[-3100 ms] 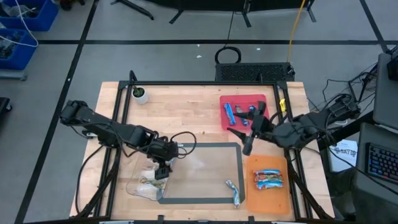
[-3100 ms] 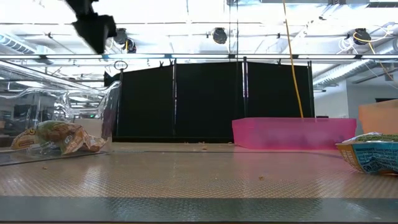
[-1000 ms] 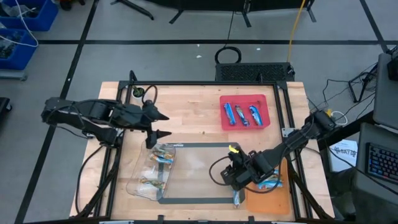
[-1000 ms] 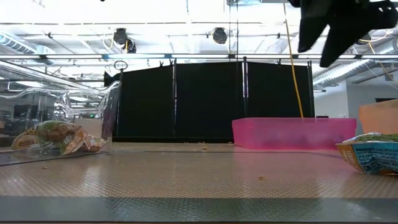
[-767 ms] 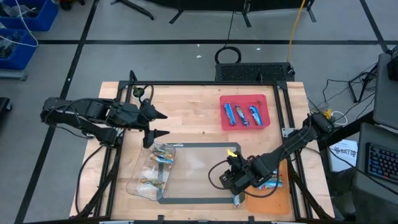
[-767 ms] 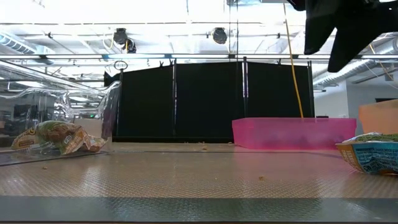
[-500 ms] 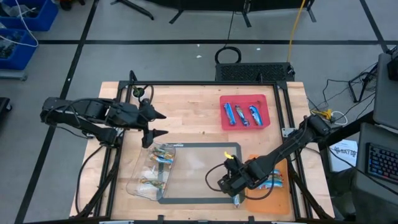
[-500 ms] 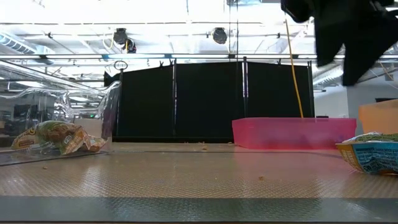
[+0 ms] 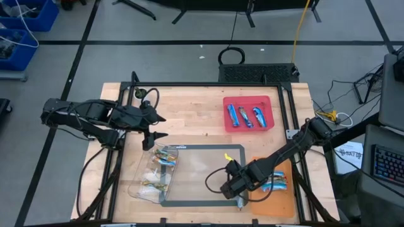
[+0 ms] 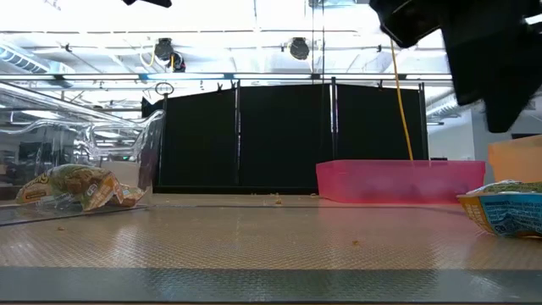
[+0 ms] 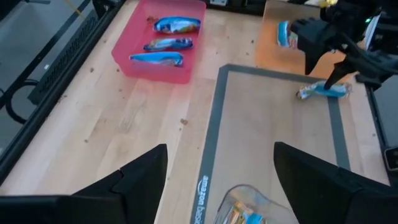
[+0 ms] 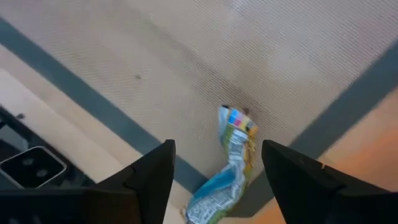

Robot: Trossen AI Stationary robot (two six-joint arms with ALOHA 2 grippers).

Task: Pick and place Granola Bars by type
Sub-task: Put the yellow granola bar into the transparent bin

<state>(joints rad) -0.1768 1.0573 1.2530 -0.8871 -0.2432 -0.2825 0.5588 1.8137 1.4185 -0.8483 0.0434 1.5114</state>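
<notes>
A lone crumpled blue, multicoloured bar lies flat on the clear mat, at its near right corner. My right gripper hangs open above it, pointing steeply down, with a finger on each side and touching nothing; the high view shows it too. Three blue bars lie in the pink tray. Blue-and-red bars lie on the orange tray. Tan-green bars sit in the clear tub. My left gripper waits open above the table's left part, beyond the tub.
A small white pot with a plant stands at the far left corner. The grey-edged mat covers the middle of the wooden table. In the low view the pink tray stands beyond the mat, and the lone bar lies at the right.
My right gripper has come down and moved toward the table's near side, closing in over the lone bar, and has tipped to point more steeply down. It stays open. The bar lies where it was.
</notes>
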